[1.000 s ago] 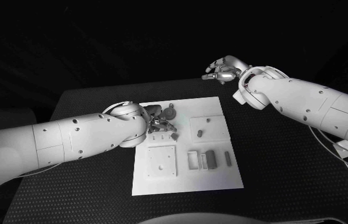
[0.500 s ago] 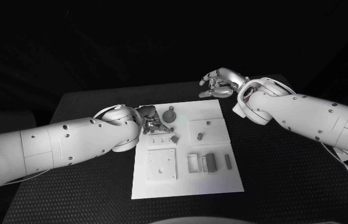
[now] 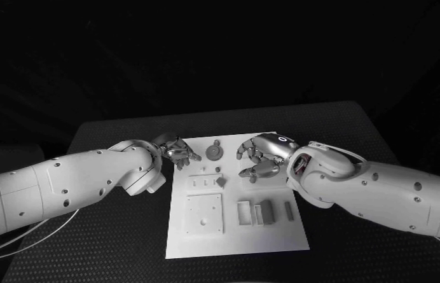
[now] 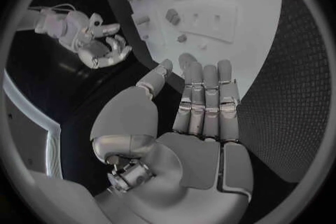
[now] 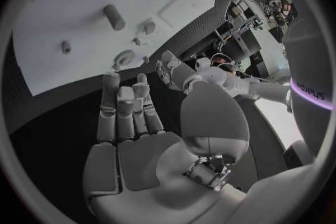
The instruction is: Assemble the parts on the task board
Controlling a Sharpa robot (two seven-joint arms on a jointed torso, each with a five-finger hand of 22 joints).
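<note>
Task board [image 3: 275,232], right hand [image 3: 261,156] now over it

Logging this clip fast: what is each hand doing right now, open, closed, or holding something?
Left hand: part open, fingers bent and close together, holding nothing.
Right hand: part open, fingers curled above the task board, holding nothing.

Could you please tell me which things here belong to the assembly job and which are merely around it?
Job: task board; round part; upright pin; left robot hand, right robot hand, both holding nothing.

Around: black table.
</note>
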